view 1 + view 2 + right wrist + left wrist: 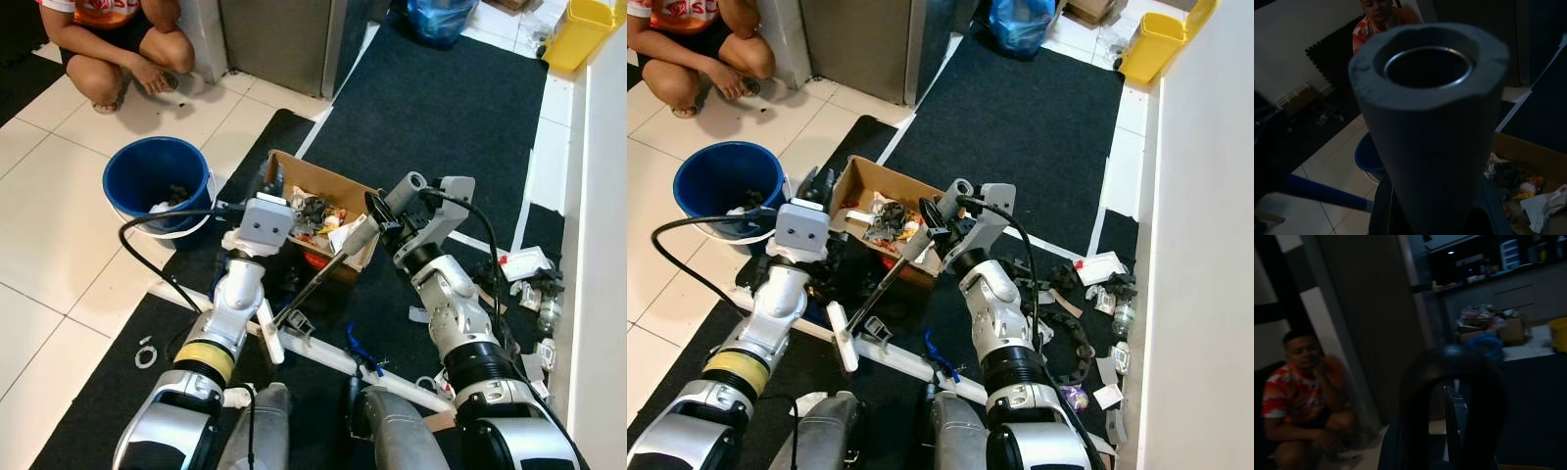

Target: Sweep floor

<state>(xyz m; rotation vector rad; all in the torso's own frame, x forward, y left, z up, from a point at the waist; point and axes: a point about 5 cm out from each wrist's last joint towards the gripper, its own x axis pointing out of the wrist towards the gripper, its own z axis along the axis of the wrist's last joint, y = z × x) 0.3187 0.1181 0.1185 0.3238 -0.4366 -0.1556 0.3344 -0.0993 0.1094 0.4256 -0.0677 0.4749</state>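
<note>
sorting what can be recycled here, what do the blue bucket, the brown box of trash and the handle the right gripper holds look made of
Blue bucket: likely plastic, with its smooth, even colour and thin rim. Box: corrugated cardboard by its matte brown flaps and raw edges. Handle: a shiny metal tube, seen at the open end, in a dull grey sleeve, perhaps foam or rubber. The right gripper is closed on it.

A white tiled floor [59, 225] is partly covered by dark mats [431, 108]. A blue bucket [147, 176], a cardboard box [323, 186] and scattered litter [529, 269] are seen on it.
</note>
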